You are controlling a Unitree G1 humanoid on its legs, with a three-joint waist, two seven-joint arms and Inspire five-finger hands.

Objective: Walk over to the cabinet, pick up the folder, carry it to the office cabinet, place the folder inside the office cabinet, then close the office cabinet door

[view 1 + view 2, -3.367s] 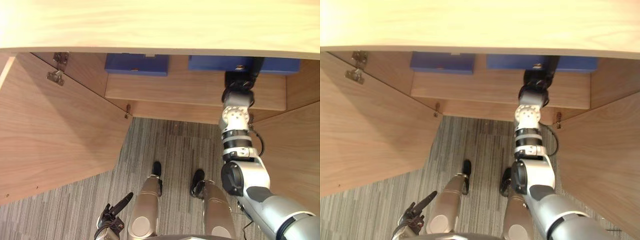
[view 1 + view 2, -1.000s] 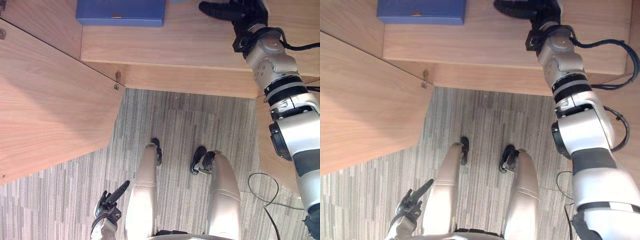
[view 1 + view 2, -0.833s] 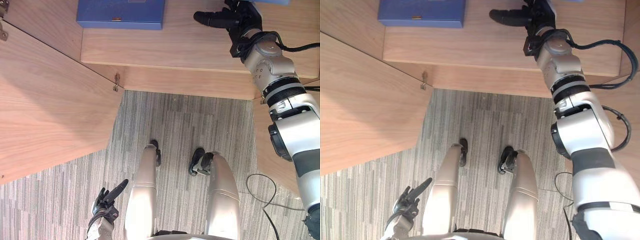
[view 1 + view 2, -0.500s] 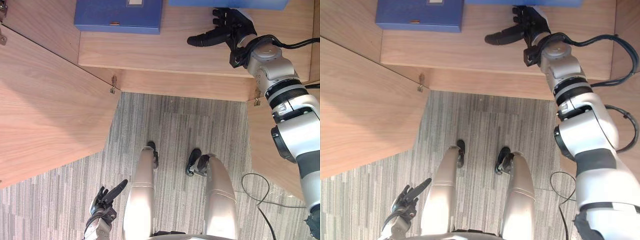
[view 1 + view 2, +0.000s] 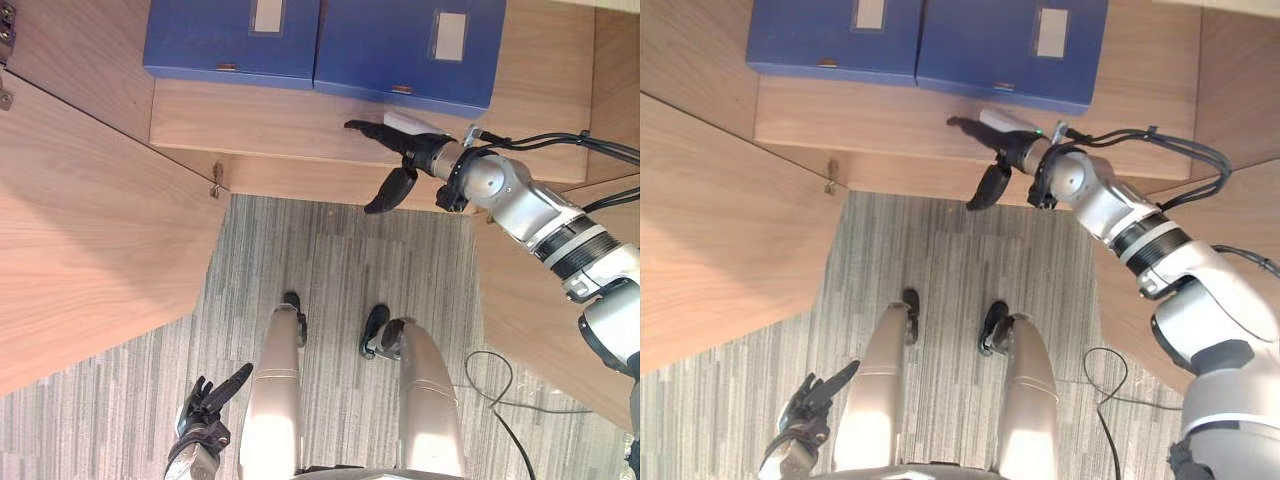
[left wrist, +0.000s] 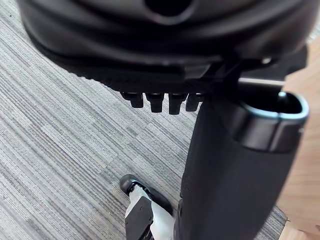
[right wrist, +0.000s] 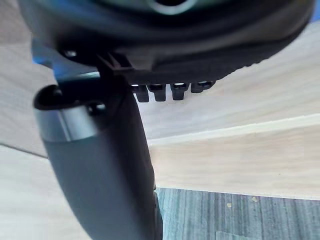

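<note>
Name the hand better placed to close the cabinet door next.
Right, probably: the right hand is up at the shelf edge, beside the open right door; the left hand hangs low.

I see the left folder [image 5: 235, 45] and the right folder [image 5: 410, 50] cut off by the upper frame edge, so their far ends are out of sight. Their pale labels [image 5: 450, 35] are too small to read. The left cabinet door [image 5: 90, 230] and the right cabinet door [image 5: 540, 310] run past the side edges. The left hand [image 5: 205, 410] is clipped below its wrist. In the wrist view, the right hand [image 5: 420, 152] shows its fingers [image 7: 162, 91] as short stubs, their length hidden.
</note>
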